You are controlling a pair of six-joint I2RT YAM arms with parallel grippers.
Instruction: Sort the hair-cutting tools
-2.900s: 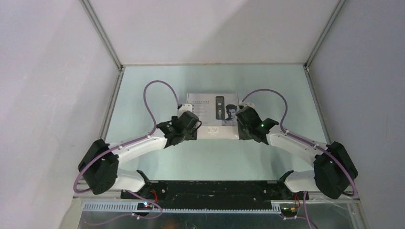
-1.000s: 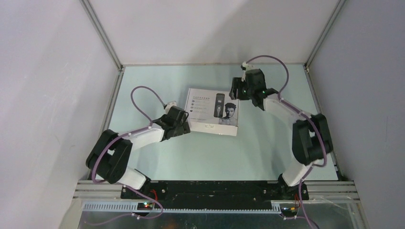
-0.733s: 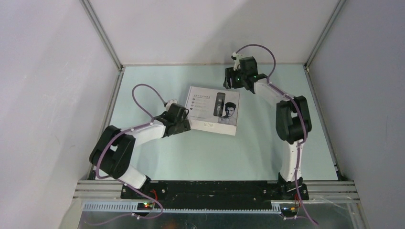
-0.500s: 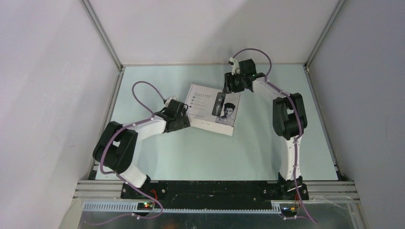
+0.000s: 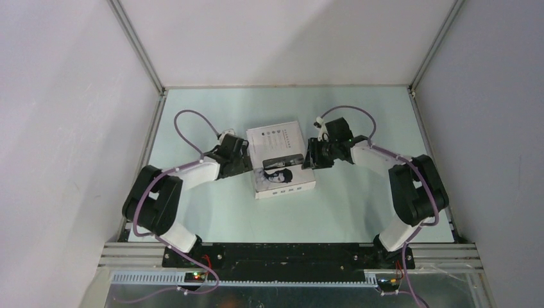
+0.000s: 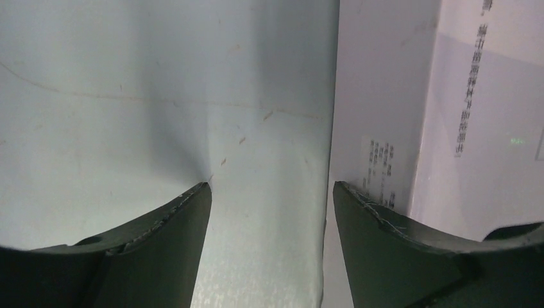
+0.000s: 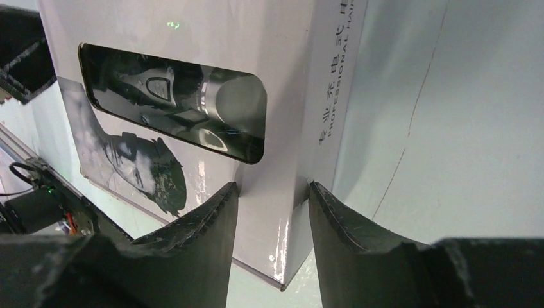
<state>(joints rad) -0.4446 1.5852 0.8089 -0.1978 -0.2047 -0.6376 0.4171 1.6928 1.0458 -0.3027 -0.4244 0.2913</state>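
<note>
- Pale tabletop (image 5: 346, 115) inside a grey-walled enclosure carries one item: a flat white clipper box (image 5: 272, 138) with a printed lid, lying closed between the two arms.
- Location of the tools: only the clipper (image 7: 192, 96) is visible, behind the cut-out window (image 7: 244, 144) in the lid. The brush and comb attachments are not visible and are presumably inside.
- Long axis: in the top view the window runs roughly left to right across the box, from one arm toward the other. In the right wrist view the clipper's silvery end points at the box edge on the right arm's side.
- Right fingers (image 7: 192, 244): apart, straddling that edge, one finger over the lid and the other over the lettered side wall. Contact with the cardboard cannot be confirmed.
- Left fingers (image 6: 160, 244): apart, with only bare tabletop between them. The box's opposite side wall stands just beside the inner finger, apparently touching it.
- Deciding relation: the box lies between the two sets of fingers, and the right fingers are nearer the clipper's silvery end.
- Judgement: no tool can be reached until the lid is lifted. The right arm appears better placed to lift it, with the left arm bracing the far wall.
</note>
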